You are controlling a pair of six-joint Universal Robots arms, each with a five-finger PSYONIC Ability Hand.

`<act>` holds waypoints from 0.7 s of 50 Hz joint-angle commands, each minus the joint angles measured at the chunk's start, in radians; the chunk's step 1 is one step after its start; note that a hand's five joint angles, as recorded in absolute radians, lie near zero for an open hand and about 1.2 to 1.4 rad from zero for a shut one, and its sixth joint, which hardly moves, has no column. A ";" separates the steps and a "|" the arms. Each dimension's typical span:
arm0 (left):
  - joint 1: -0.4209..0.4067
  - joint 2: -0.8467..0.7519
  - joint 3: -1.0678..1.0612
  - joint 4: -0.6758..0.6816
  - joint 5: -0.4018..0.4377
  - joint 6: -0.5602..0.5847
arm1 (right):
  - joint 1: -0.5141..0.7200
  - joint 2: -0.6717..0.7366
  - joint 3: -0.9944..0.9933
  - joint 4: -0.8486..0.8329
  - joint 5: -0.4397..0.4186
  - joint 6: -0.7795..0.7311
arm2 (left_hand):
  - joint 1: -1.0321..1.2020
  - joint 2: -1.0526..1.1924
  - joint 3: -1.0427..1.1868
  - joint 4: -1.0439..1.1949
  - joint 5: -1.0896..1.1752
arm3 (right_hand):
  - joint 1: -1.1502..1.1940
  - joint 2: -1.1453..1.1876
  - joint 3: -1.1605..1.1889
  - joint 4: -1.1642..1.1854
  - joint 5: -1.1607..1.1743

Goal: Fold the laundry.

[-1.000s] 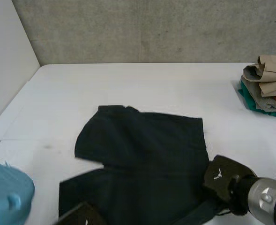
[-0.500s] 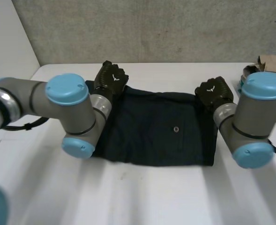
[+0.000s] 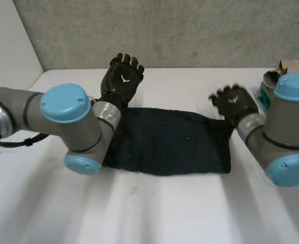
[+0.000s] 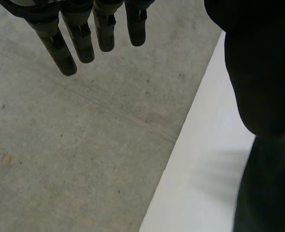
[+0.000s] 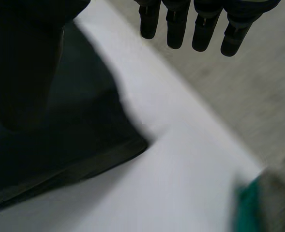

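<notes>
Hovering left hand [image 3: 121,79] and right hand [image 3: 235,101] over far corners of folded dark garment [image 3: 174,145] lying on the bench [image 3: 164,213], fingers [image 4: 82,46] spread, holding nothing. Maybe risking snagging the top layer, undoing the fold, if dipping low.

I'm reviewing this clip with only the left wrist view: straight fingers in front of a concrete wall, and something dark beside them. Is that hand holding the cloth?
Observer: No. In the head view the left hand is open, up by the far left corner of the dark garment, and it grips nothing.
Operator: How does the garment lie?
Observer: It lies flat on the white table, folded into a wide band.
Operator: And the other hand?
Observer: The right hand is open too, by the garment's far right corner. Its own wrist view shows straight fingers holding nothing.
</notes>
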 commanded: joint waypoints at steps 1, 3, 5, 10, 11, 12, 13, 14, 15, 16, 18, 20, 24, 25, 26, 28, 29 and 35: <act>-0.003 0.114 -0.153 -0.004 0.003 -0.150 | -0.010 -0.017 0.107 0.175 -0.051 0.139 | -0.018 -0.030 -0.038 -0.029 -0.049 | -0.049 -0.036 -0.033 -0.031 -0.043; -0.003 0.123 -0.170 -0.004 0.003 -0.170 | -0.010 -0.016 0.120 0.154 -0.060 0.150 | -0.018 -0.030 -0.038 -0.029 -0.049 | -0.048 -0.034 -0.032 -0.030 -0.042; -0.006 0.126 -0.182 -0.002 0.003 -0.179 | -0.013 -0.010 0.127 0.109 -0.080 0.160 | -0.018 -0.030 -0.038 -0.029 -0.049 | 0.008 0.021 0.024 0.026 0.014; -0.003 0.126 -0.188 -0.002 0.003 -0.181 | -0.012 0.047 0.121 0.045 -0.089 0.160 | -0.018 -0.030 -0.038 -0.029 -0.049 | 0.675 0.689 0.692 0.693 0.682; -0.003 0.126 -0.190 -0.004 0.002 -0.181 | -0.012 0.055 0.118 0.042 -0.085 0.160 | -0.018 -0.030 -0.038 -0.029 -0.049 | 0.907 0.921 0.923 0.925 0.913; -0.003 0.128 -0.190 -0.004 0.002 -0.181 | -0.013 0.059 0.117 0.035 -0.074 0.156 | -0.018 -0.030 -0.038 -0.029 -0.049 | 1.170 1.183 1.186 1.188 1.176; -0.003 0.129 -0.190 -0.004 0.002 -0.181 | -0.016 0.058 0.121 0.032 -0.065 0.148 | -0.018 -0.030 -0.038 -0.029 -0.049 | 1.172 1.186 1.189 1.190 1.179; -0.003 0.131 -0.191 -0.005 0.000 -0.181 | -0.022 0.056 0.129 0.028 -0.054 0.143 | -0.018 -0.030 -0.038 -0.029 -0.049 | 1.172 1.186 1.189 1.190 1.179; -0.002 0.133 -0.191 -0.005 0.000 -0.181 | -0.030 0.056 0.137 0.019 -0.042 0.140 | -0.018 -0.030 -0.038 -0.029 -0.049 | 1.172 1.186 1.189 1.190 1.179; -0.002 0.143 -0.193 -0.005 0.002 -0.181 | -0.045 0.043 0.158 -0.007 -0.016 0.134 | -0.018 -0.030 -0.038 -0.029 -0.049 | 1.172 1.186 1.189 1.190 1.179; 0.000 0.160 -0.201 -0.005 0.002 -0.181 | -0.064 -0.009 0.187 -0.034 0.000 0.110 | -0.018 -0.030 -0.038 -0.029 -0.049 | 1.172 1.186 1.189 1.190 1.179; 0.003 0.180 -0.216 -0.005 0.003 -0.182 | -0.093 -0.107 0.229 -0.049 0.001 0.018 | -0.018 -0.030 -0.038 -0.029 -0.049 | 1.172 1.186 1.189 1.190 1.179; 0.006 0.211 -0.236 -0.005 0.003 -0.182 | -0.162 -0.175 0.273 -0.052 0.020 -0.258 | -0.018 -0.030 -0.038 -0.029 -0.049 | 1.172 1.186 1.189 1.190 1.179; 0.006 0.218 -0.240 -0.005 0.003 -0.182 | -0.168 -0.174 0.279 -0.055 0.023 -0.321 | -0.018 -0.030 -0.038 -0.029 -0.049 | 1.172 1.186 1.189 1.190 1.179; 0.008 0.223 -0.248 -0.005 0.003 -0.182 | -0.168 -0.174 0.278 -0.058 0.023 -0.375 | -0.018 -0.030 -0.038 -0.029 -0.049 | 1.172 1.186 1.189 1.190 1.179; 0.011 0.243 -0.271 -0.005 0.003 -0.184 | -0.168 -0.177 0.267 -0.069 0.026 -0.499 | -0.018 -0.030 -0.038 -0.029 -0.049 | 1.172 1.186 1.189 1.190 1.179; 0.012 0.251 -0.279 -0.005 0.003 -0.185 | -0.171 -0.177 0.259 -0.078 0.026 -0.524 | -0.018 -0.030 -0.038 -0.029 -0.049 | 1.172 1.186 1.189 1.190 1.179; 0.027 0.286 -0.319 -0.001 0.003 -0.187 | 0.043 -0.169 0.201 -0.242 -0.105 -0.568 | -0.018 -0.030 -0.038 -0.029 -0.049 | 1.172 1.186 1.189 1.190 1.179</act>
